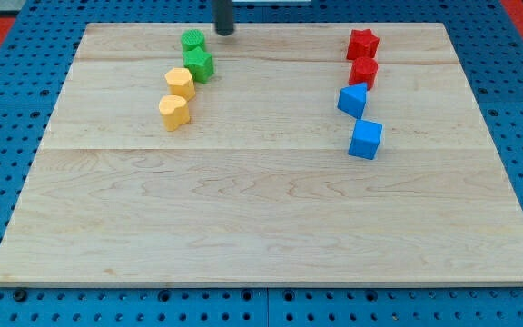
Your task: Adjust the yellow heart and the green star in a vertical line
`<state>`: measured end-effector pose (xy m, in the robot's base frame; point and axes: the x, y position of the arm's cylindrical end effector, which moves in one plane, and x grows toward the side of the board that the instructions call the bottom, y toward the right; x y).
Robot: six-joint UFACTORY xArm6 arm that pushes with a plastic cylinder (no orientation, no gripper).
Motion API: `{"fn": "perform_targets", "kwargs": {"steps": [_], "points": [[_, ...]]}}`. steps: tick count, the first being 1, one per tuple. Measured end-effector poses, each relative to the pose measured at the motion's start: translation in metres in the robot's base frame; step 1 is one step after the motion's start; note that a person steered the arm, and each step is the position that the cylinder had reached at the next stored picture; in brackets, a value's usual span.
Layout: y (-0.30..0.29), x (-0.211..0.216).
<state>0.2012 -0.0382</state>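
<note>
Camera view: my tip [224, 33] sits at the board's [261, 218] top edge, up and right of the green cylinder [192, 41], touching no block — it's a bare rod, nothing gripped. Green star [199, 64] lies just below the cylinder, touching the yellow hexagon block [180, 83]. Yellow heart [174, 112] is lower and left of the star — not vertically aligned. Red and blue blocks sit well apart at the view's right.

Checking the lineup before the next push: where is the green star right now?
The green star sits near the view's top left of the board, just below the other green block and up-right of the upper yellow block.
</note>
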Motion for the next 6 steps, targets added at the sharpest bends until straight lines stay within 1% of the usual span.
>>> {"fn": "perform_targets", "kwargs": {"steps": [1,3,4,6], "points": [[0.011,0.004],[-0.006,0.021],[-0.006,0.021],[0.037,0.038]]}}
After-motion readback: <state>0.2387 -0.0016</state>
